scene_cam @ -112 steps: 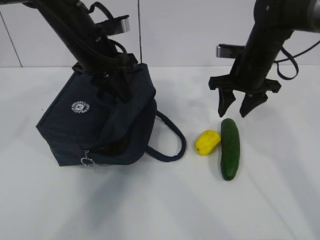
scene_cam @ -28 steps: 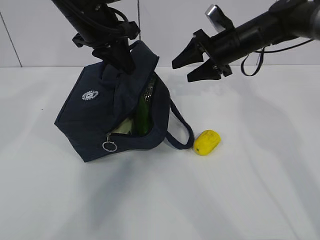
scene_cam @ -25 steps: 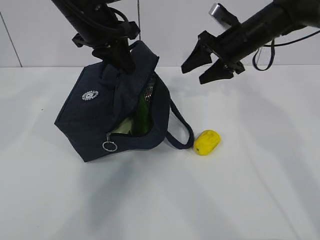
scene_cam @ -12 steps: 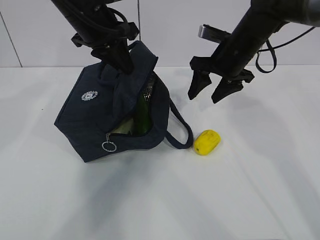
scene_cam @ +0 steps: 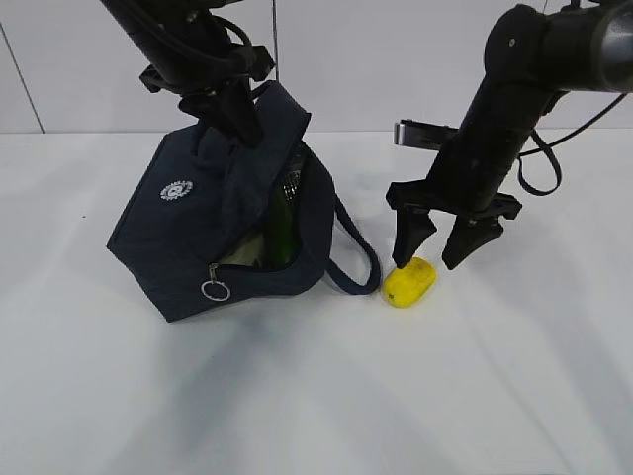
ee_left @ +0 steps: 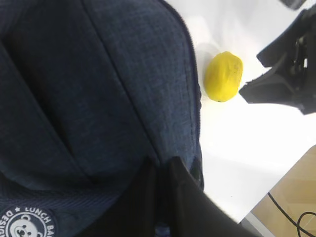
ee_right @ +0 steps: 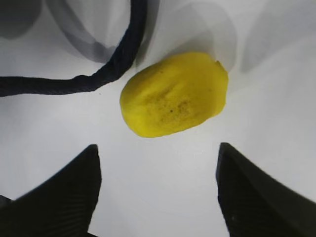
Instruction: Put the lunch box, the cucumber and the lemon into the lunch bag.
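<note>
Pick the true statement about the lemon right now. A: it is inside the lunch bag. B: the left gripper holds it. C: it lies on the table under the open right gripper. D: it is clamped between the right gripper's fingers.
C: the lemon rests on the white table, with the right gripper open just above it, fingers apart.

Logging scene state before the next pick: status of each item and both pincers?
lunch bag: unzipped, tilted, top pinched and held up
cucumber: inside the bag
lemon: lying on the table beside the bag's handle
left pincer: shut on the lunch bag
right pincer: open above the lemon
</note>
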